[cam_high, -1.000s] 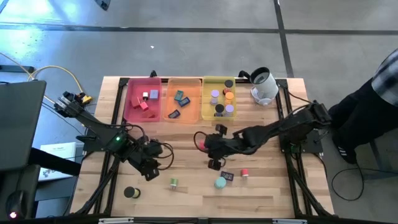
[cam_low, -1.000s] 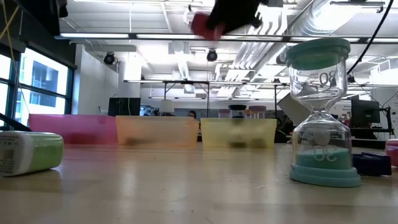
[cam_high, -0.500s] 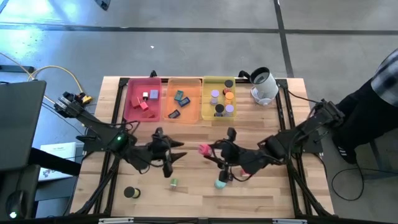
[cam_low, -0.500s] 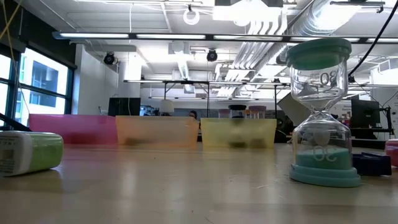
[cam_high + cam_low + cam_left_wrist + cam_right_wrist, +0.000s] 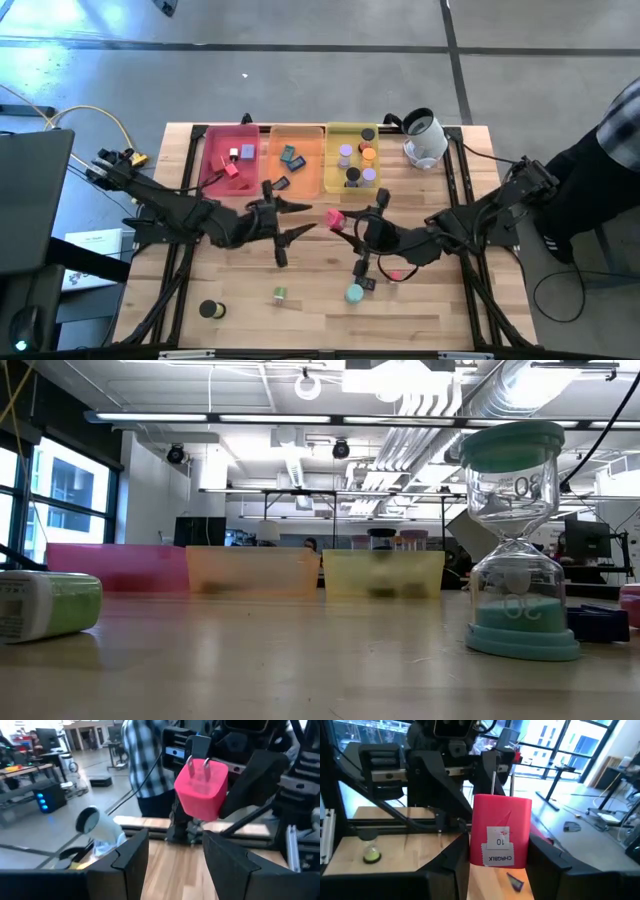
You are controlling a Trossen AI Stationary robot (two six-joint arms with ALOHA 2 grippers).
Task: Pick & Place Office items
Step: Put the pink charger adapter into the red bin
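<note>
Right gripper (image 5: 345, 222) jaws clamped on pink charger block (image 5: 335, 217), prongs pointing away from wrist, label side facing right wrist camera; block raised above table (image 5: 300, 315) mid-centre, at 5 o'clock from orange tray (image 5: 296, 190). Left gripper (image 5: 300, 218) jaws parted, nothing between them, facing block from its 9 o'clock, just apart. Teal sand timer (image 5: 354, 294) at 5 o'clock from block, near front edge. Green block (image 5: 280, 294) at 7 o'clock. Pink tray (image 5: 210, 165), yellow tray (image 5: 333, 165) flank orange one at table's 12 o'clock edge.

Overhead straight down on table (image 5: 320, 300), low camera level across it, wrist cameras facing each other, sharing pink charger (image 5: 201, 789)
</note>
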